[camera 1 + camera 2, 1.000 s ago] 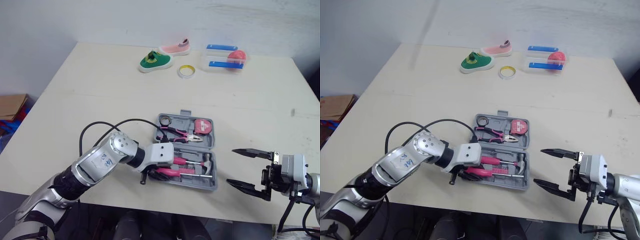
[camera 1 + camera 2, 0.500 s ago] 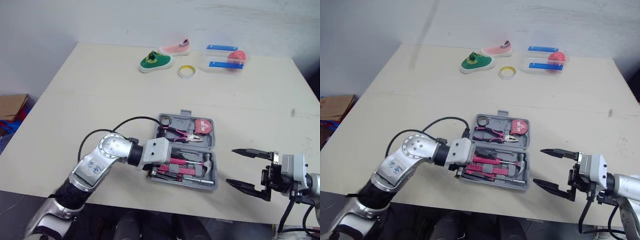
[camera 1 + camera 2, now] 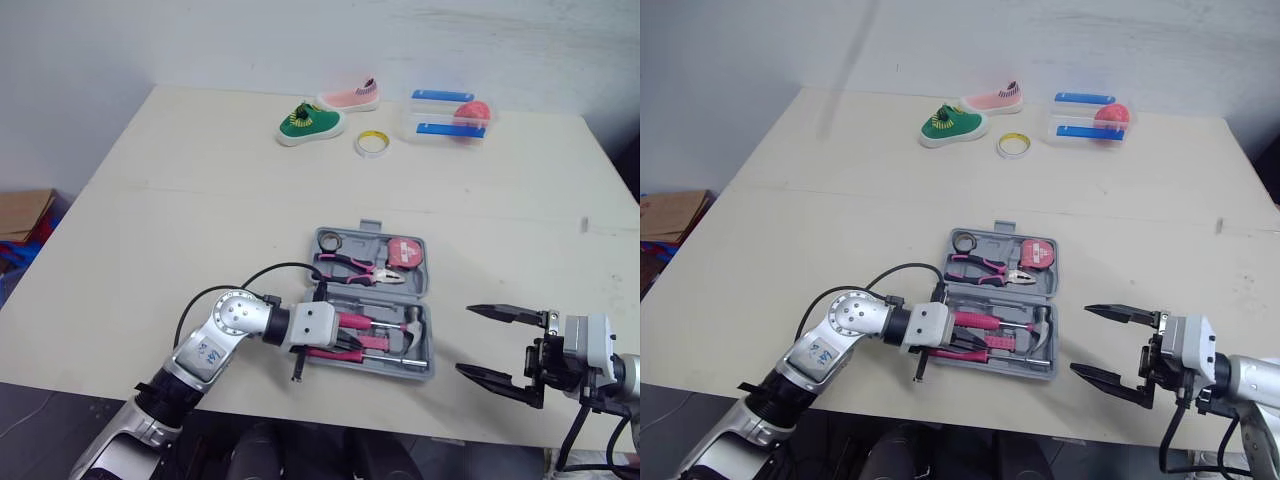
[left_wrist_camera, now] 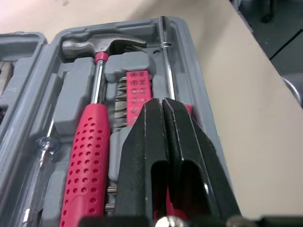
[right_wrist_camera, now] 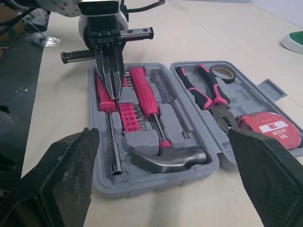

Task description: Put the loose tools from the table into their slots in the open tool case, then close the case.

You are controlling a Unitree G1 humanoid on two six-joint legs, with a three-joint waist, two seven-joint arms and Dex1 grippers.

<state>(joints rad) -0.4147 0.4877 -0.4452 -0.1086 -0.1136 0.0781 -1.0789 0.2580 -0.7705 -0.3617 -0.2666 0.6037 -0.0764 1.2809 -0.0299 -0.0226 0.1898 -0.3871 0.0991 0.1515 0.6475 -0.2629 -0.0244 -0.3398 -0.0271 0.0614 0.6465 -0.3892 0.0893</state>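
**Last tool being seated; case not yet closed**

The tool case [image 3: 370, 227] lies open near the front edge of the counter [image 3: 200, 200]. The hammer [image 4: 102, 46], the bit strip [image 4: 135, 90] and the clear-handled screwdriver [image 4: 40, 156] sit in the near half. The pliers [image 3: 360, 268] and tape measure [image 3: 405, 252] sit in the far half.

The left gripper [image 4: 162, 101] is over the near half. Its fingers are clenched together with nothing between them, and the tips bear down on the pink-handled bit driver [image 5: 102, 94]. They probably act as a blunt pusher, snapping the handle into its moulded slot rather than carrying it.

The right gripper [image 3: 1080, 339] hovers just beside the case's right side with its fingers spread wide. It looks parked clear of the work, ready to steady the case or swing one half over.

No loose tool lies near the case, so closing looks like the step that remains. The green shoe [image 3: 310, 122] and yellow tape roll [image 3: 371, 143] sit close together at the far edge.
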